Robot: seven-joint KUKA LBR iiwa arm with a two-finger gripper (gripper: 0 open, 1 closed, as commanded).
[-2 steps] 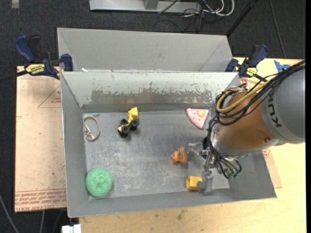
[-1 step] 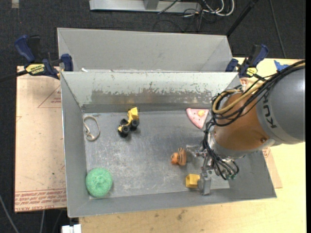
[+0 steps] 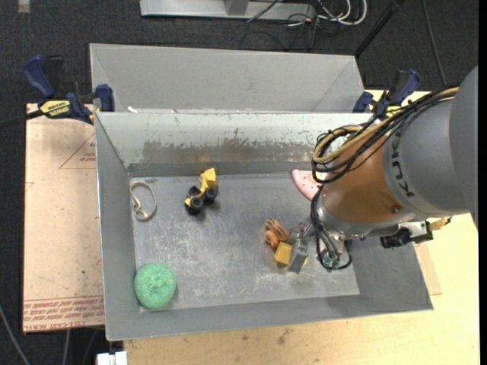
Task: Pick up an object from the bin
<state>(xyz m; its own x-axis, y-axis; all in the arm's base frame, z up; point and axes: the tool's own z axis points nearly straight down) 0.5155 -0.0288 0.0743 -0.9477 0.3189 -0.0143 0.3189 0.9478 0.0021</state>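
The arm's orange-sleeved wrist (image 3: 358, 192), looped with cables, hides most of the gripper (image 3: 300, 251); whether it is spread or pinched cannot be told. Just left of its tip lies a small orange-and-yellow toy (image 3: 278, 242). Behind the wrist, a pink thing (image 3: 304, 181) is half covered. Bare bin floor (image 3: 228, 257) opens leftward, towards a yellow-black toy vehicle (image 3: 202, 191), a green ball (image 3: 156, 286) and a metal loop (image 3: 142, 200).

Floor of bin (image 3: 228, 280) showing dull grey metal, scuffed and scratched; back wall looking rubbed. Green ball (image 3: 155, 286), far from gripper (image 3: 303, 251), looking fuzzy, matt. Yellow-black toy (image 3: 202, 192) looking like smooth plastic. Wire loop (image 3: 141, 201) gleaming like metal. Orange cover (image 3: 358, 192) above gripper shining glossy.
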